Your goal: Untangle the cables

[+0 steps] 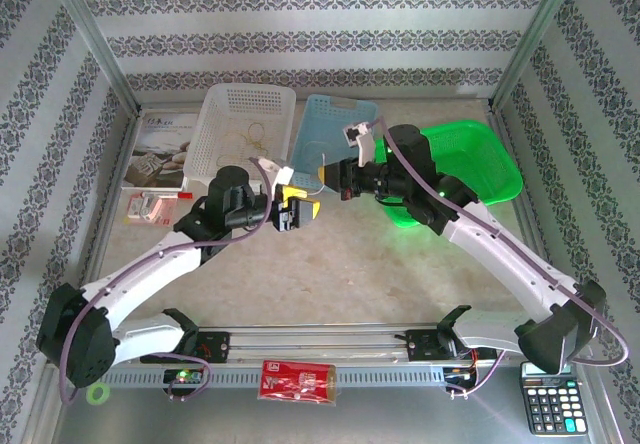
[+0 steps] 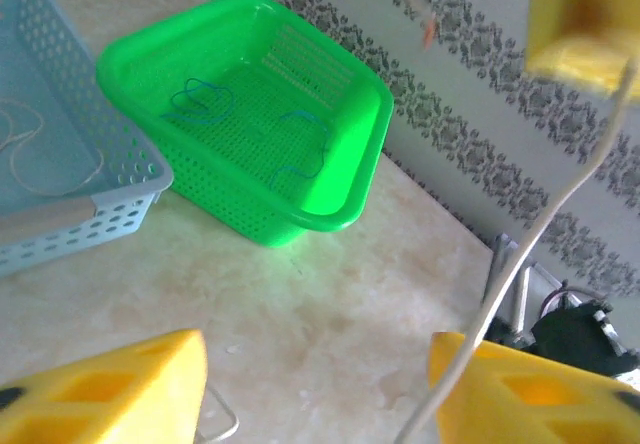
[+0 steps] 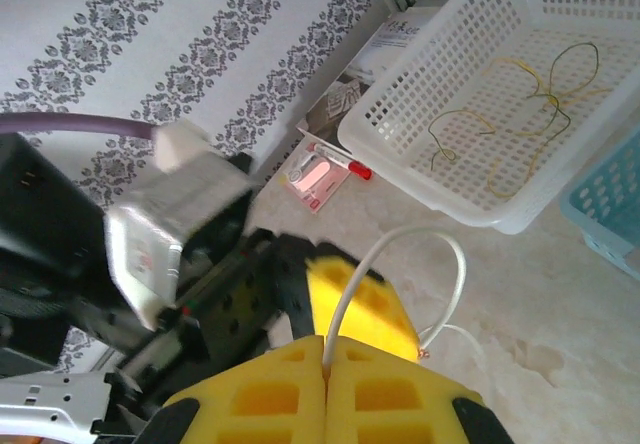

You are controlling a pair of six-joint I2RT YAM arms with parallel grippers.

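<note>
Right tool [image 3: 326,356]: jaws pressed together on one white cable [image 3: 350,286], which is looped above the surface [image 3: 560,314]. Left tool [image 2: 315,389]: fingers held wide apart, nothing gripped, the white cable hanging past one finger. Three baskets are set beyond: a white basket [image 3: 400,99] with overlapping yellow cables [image 3: 530,104], count unclear; a blue basket [image 2: 120,189] with one pale cable [image 2: 25,149]; a green basket [image 2: 350,189] with two blue cables [image 2: 200,102].
</note>
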